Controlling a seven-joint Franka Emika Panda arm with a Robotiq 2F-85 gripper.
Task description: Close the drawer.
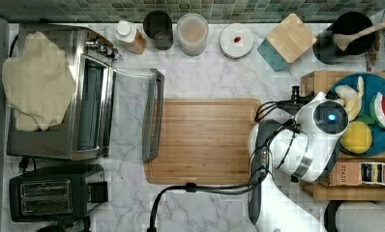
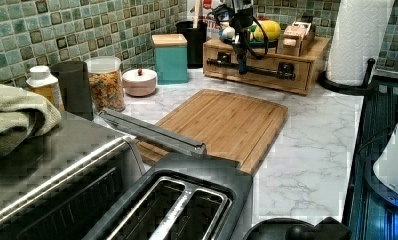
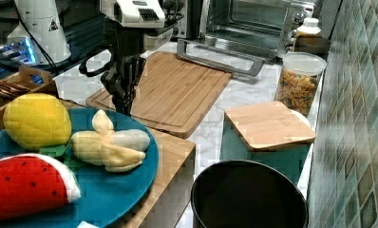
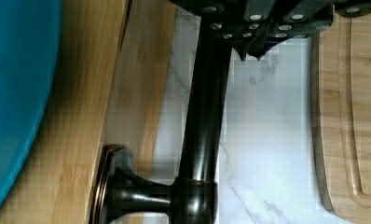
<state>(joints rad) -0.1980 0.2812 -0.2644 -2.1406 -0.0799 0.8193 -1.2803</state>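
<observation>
The drawer is the light-wood front of the wooden unit at the top view's right, and it looks about flush with the unit's frame. A dark bar handle runs across it, with the bar standing off the wood on a round mount. My gripper hangs straight down in front of the drawer at the handle. Its fingers are shut together and sit against the bar's outer side, toward the cutting board. In the right view the gripper points down just past the unit's edge.
A bamboo cutting board lies right in front of the drawer. A teal plate of toy fruit sits on the unit's top. The toaster oven's door hangs open beyond the board. A paper towel roll stands beside the unit.
</observation>
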